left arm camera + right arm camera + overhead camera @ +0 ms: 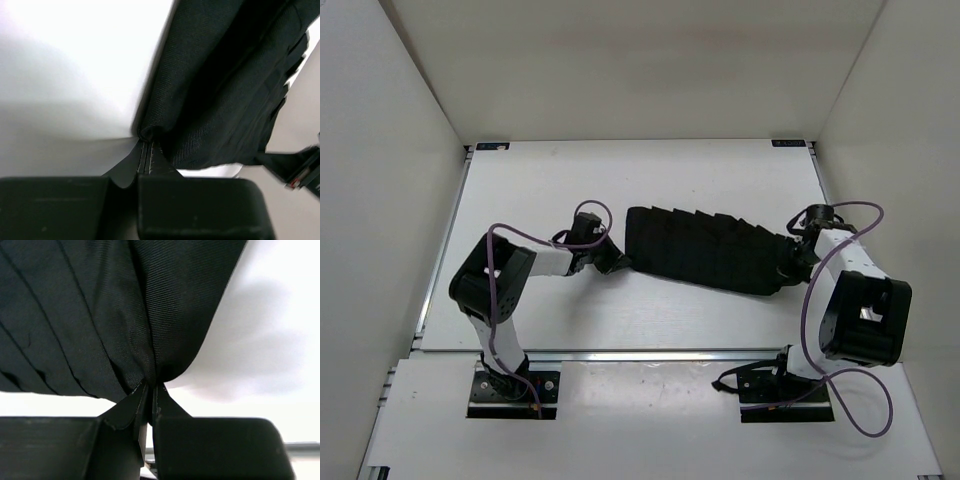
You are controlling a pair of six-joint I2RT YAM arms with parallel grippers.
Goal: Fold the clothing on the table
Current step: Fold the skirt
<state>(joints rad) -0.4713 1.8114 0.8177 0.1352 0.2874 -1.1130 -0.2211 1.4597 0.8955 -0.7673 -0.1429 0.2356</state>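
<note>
We hold black pleated skirt (705, 250) at both ends: left gripper (616, 263), right gripper (788, 262) clamped on fabric. Looks like fold's start; next both grippers release skirt.

Left wrist view: the skirt (220, 85) runs off the frame at 12 to 2 o'clock. A blurred dark shape (295, 167) at 4 o'clock is cut off and unidentifiable. Right wrist view: the skirt leaves at 12 and 9 o'clock. Overhead, the fingertips of the left gripper (616, 264) and right gripper (788, 266) are lost against the black skirt.
</note>
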